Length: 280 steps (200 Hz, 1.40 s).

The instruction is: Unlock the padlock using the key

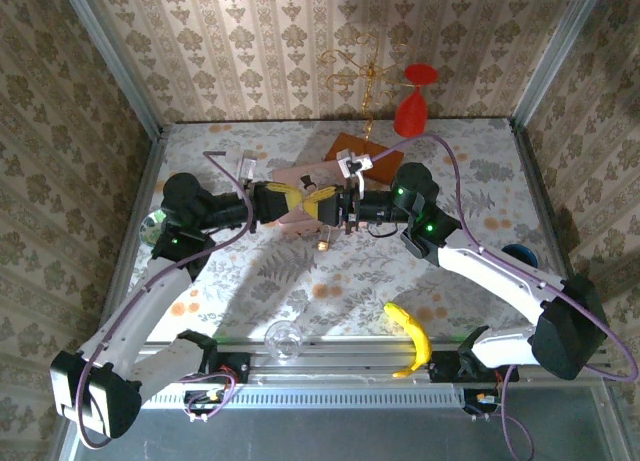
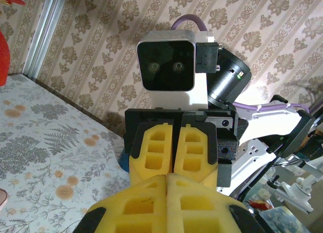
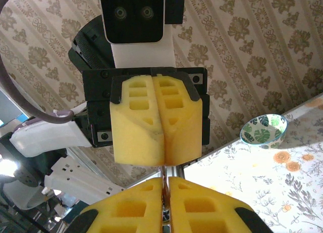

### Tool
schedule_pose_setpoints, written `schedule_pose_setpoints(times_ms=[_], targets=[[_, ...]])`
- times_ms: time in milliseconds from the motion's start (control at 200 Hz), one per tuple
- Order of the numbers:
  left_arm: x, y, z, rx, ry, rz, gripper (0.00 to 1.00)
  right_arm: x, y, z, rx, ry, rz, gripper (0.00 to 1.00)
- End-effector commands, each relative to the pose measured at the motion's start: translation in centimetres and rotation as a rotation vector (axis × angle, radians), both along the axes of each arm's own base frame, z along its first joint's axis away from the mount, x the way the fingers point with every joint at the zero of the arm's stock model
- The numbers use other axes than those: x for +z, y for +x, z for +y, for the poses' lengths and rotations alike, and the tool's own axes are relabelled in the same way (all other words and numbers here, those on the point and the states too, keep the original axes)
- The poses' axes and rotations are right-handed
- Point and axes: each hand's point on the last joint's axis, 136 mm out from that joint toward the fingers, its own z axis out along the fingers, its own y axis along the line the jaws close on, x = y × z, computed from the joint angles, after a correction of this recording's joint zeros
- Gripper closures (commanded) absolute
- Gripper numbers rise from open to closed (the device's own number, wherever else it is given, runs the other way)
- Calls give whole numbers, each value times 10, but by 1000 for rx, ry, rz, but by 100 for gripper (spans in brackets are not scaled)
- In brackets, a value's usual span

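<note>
My two grippers meet tip to tip above the middle of the table. The left gripper [image 1: 314,203] [image 2: 167,176] has its yellow pads pressed flat together, with nothing visible between them. On the right gripper [image 1: 334,213] [image 3: 165,180] the pads stand a sliver apart, pinching a thin brownish metal piece [image 3: 164,202]; I cannot tell whether that is the key. A tiny brass padlock [image 1: 323,243] hangs just below the meeting fingertips. How it is attached is hidden.
A pink box [image 1: 297,173] lies under the grippers, with an orange-brown board [image 1: 352,144] behind it. A red goblet [image 1: 414,106] stands at the back wall. A banana [image 1: 410,336] and a clear glass [image 1: 283,339] sit near the front rail, and a patterned bowl [image 3: 263,129] at the left edge.
</note>
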Motion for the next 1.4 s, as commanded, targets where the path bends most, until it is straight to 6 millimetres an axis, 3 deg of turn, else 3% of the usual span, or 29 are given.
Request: schedule_pose_setpoints(times_ms=[0, 430, 530, 590, 1115, 1396], targets=[[9, 7, 4, 33, -28, -36, 100, 6, -9, 4, 46, -1, -23, 88], [12, 3, 4, 12, -45, -42, 100, 8, -9, 4, 43, 7, -25, 84], [13, 0, 4, -4, -45, -44, 100, 11, -8, 4, 40, 17, -27, 71], [13, -2, 4, -13, -44, -44, 100, 13, -8, 3, 43, 21, -36, 69], [21, -24, 5, -66, -51, -100, 100, 25, -11, -8, -3, 40, -73, 68], [21, -26, 4, -75, -52, -107, 100, 30, -14, -9, 5, 54, -77, 73]])
